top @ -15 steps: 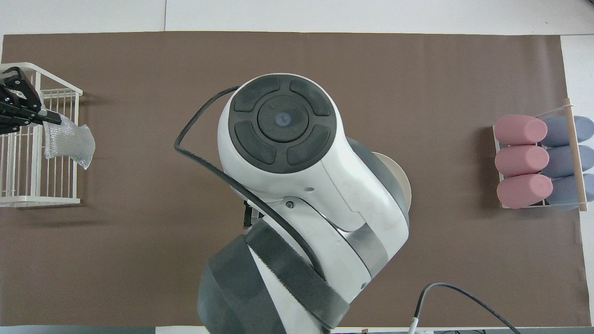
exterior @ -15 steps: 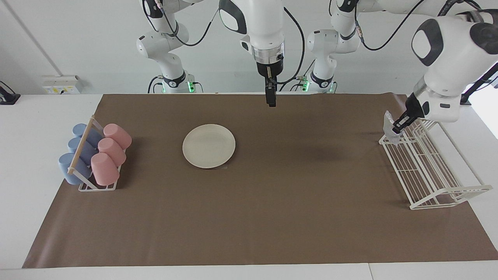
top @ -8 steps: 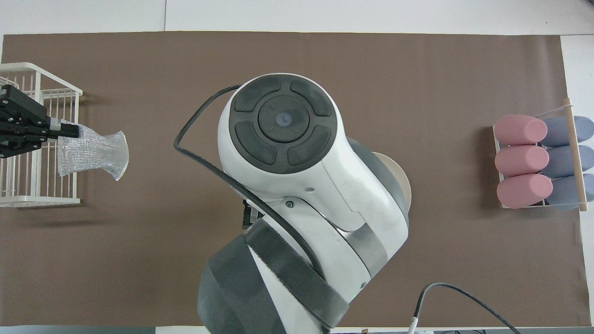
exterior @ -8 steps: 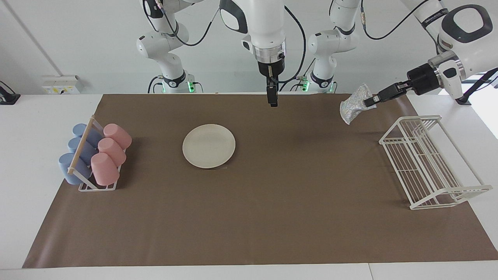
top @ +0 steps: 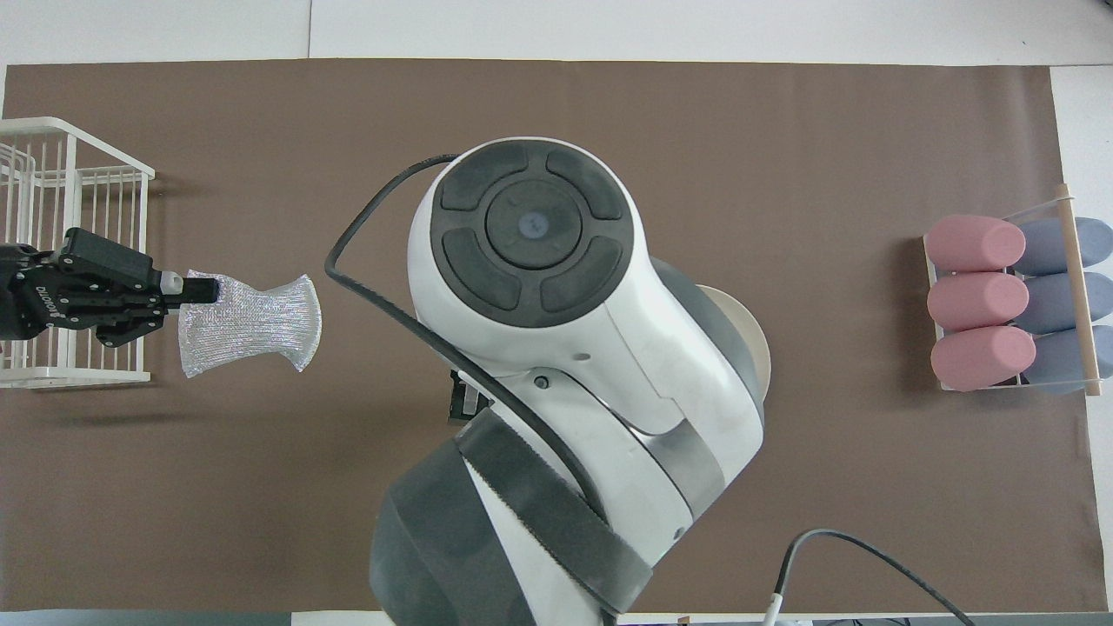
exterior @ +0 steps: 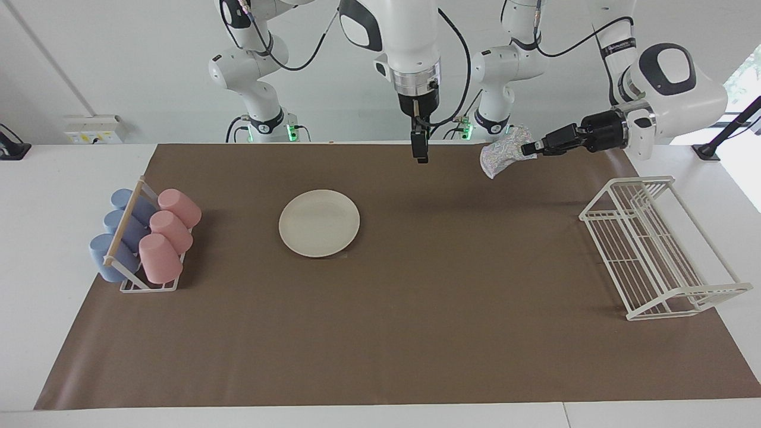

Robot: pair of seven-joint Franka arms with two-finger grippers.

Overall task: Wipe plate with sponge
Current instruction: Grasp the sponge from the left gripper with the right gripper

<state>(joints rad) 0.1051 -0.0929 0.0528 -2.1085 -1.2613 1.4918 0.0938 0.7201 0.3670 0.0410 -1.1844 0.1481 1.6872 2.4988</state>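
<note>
While the left gripper (exterior: 527,150) hangs in the air over the brown mat (exterior: 416,333), its fingers are clamped on one end of the sponge (exterior: 499,156), which droops from the fingertips toward the middle of the table; in the overhead view the same sponge (top: 248,324) fans out past the left gripper (top: 205,289), just beside the white wire rack (top: 52,261) at the left arm's end; sponge and plate are well apart; the plate (exterior: 319,223) lies flat on the mat, toward the right arm's end of the table, and between it and the sponge there is only bare mat; the right gripper (exterior: 420,156) hangs straight down over the mat's edge nearest the robots, nearer the robots than the plate and a little toward the left arm's end from it; whether its fingers are apart or together cannot be told; in the overhead view the right arm's bulk covers most of the plate (top: 755,343), leaving only a sliver of rim; pink cups (exterior: 166,232) and blue cups (exterior: 119,232) lie in a holder at the right arm's end; white lettering shows on the left gripper's black body in the overhead view, too small to read surely.
</note>
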